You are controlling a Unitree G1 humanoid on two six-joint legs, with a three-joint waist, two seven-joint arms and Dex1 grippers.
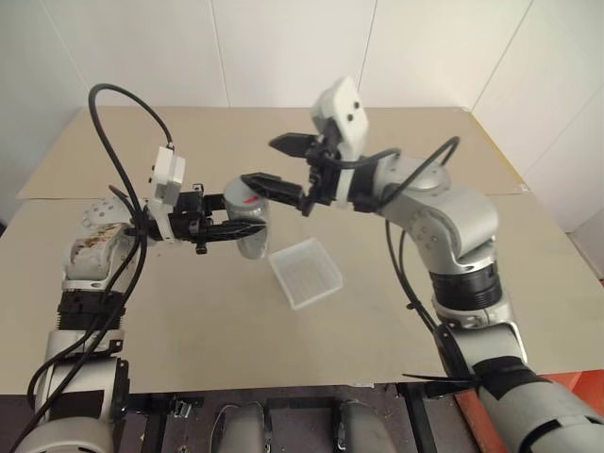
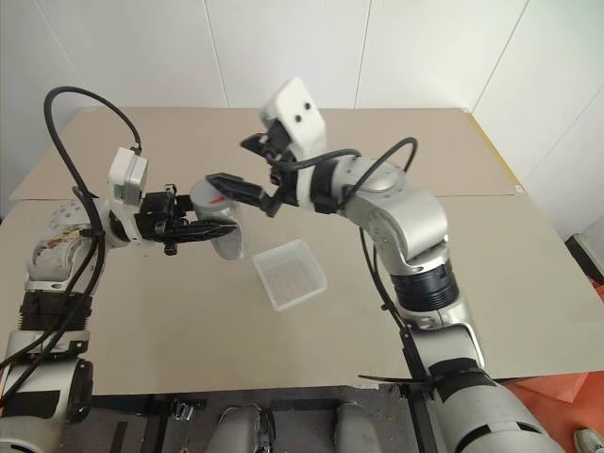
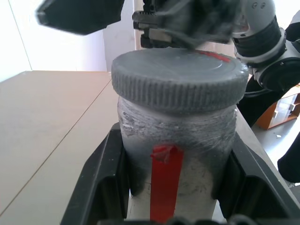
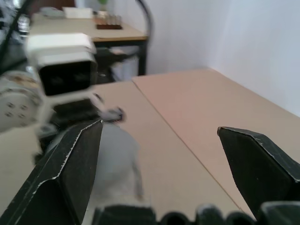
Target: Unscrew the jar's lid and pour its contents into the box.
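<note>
Left wrist view: my left gripper (image 3: pixel 176 187) clamps the upright jar (image 3: pixel 176 150), lid (image 3: pixel 179 79) on; my right gripper (image 1: pixel 288 172), spread wide, hovers just above the lid.

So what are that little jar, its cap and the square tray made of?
The jar looks like cloudy clear plastic, scuffed, with a red tape stripe. The lid seems matte grey plastic, its edge ribbed. The box looks like thin, milky see-through plastic with the table showing through.
</note>
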